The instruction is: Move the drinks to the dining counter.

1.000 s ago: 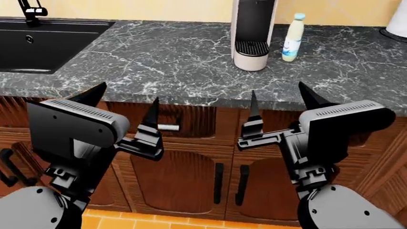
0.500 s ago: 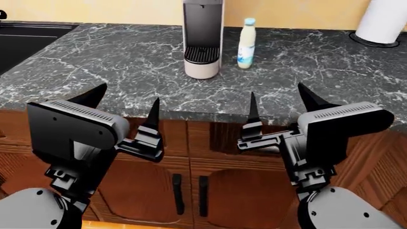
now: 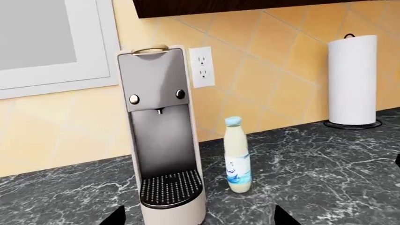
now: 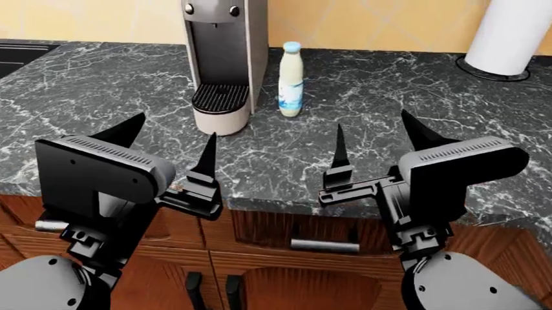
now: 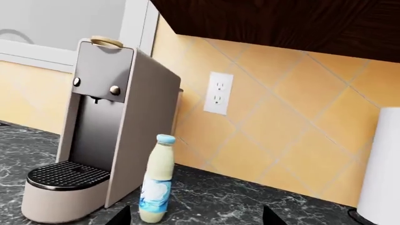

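Closest to me are the robot's two arms, raised side by side in front of its body, their boxy black wrist housings level with the counter's front edge. The left gripper [image 4: 170,150] points forward and up, its two dark pointed fingers spread wide apart with nothing between them. The right gripper [image 4: 373,143] mirrors it, fingers likewise wide and empty. Both hover over the near part of the counter, touching nothing.

Below them are the brown wooden cabinet fronts [image 4: 285,271], with a metal drawer handle [image 4: 324,245] showing between the arms.

Beyond the fingertips spreads the dark grey veined marble counter [image 4: 103,97]. Well back on it stands a beige and grey capsule coffee machine [image 4: 222,61], upright, its drip tray facing the robot. Just beside it, on its right and not touching, stands the slim milky-white bottle [image 4: 291,79] with its light blue cap and label, upright, roughly midway between the two grippers in direction but well ahead of both. Both wrist views show the bottle [image 3: 237,156] [image 5: 156,180] standing next to the machine.

Farther right, near the back of the counter, is a white paper towel roll [image 4: 511,33] on a dark round base. Behind everything is a yellow tiled wall with a white power outlet [image 3: 201,67] to the right of the machine and a dark upper cabinet [image 5: 300,26] overhead.
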Robot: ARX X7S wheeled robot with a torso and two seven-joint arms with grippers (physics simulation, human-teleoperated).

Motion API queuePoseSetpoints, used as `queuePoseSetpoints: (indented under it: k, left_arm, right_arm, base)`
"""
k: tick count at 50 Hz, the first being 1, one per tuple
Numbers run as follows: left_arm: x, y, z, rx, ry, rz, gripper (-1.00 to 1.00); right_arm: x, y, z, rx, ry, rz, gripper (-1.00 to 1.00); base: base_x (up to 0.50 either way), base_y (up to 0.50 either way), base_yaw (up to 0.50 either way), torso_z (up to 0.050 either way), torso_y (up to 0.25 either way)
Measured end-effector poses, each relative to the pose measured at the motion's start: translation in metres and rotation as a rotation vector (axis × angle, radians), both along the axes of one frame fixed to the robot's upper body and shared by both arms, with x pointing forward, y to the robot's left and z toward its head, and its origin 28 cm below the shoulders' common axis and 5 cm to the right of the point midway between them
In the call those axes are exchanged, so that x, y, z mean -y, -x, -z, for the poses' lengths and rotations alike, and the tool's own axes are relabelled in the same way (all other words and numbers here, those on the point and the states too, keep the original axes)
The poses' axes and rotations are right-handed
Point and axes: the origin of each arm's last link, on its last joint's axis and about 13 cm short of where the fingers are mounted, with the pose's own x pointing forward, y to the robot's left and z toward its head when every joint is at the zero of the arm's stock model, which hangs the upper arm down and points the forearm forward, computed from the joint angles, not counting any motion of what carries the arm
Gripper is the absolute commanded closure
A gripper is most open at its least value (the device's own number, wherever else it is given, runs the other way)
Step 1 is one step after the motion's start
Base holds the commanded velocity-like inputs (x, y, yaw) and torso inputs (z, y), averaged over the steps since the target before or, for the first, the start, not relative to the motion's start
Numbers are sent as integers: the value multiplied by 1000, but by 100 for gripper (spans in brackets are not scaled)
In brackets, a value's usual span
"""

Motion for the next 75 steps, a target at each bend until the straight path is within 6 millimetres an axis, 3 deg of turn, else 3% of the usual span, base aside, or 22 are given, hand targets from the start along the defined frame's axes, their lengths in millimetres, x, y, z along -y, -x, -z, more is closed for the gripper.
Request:
queuePoseSetpoints:
  k: [12, 33, 58, 75]
  left_arm:
    - [-1, 0, 0, 2, -1, -5, -100]
    - [-1, 0, 1, 2, 0, -5, -100]
    - [-1, 1, 0, 5, 1, -8, -100]
    - [-1, 0, 1, 3, 3, -5, -100]
  right_arm:
    - [1, -2, 0, -32, -22, 38, -100]
    - [1, -3, 1, -58, -30, 41, -100]
    - [-2, -6, 1, -98, -18, 31, -100]
    - [-2, -24, -7, -248, 1, 5, -100]
  base:
    - [61, 5, 0, 0, 1]
    - [497, 42, 0, 0, 1]
    - [0, 0, 0, 0, 1]
    - [0, 0, 0, 0, 0]
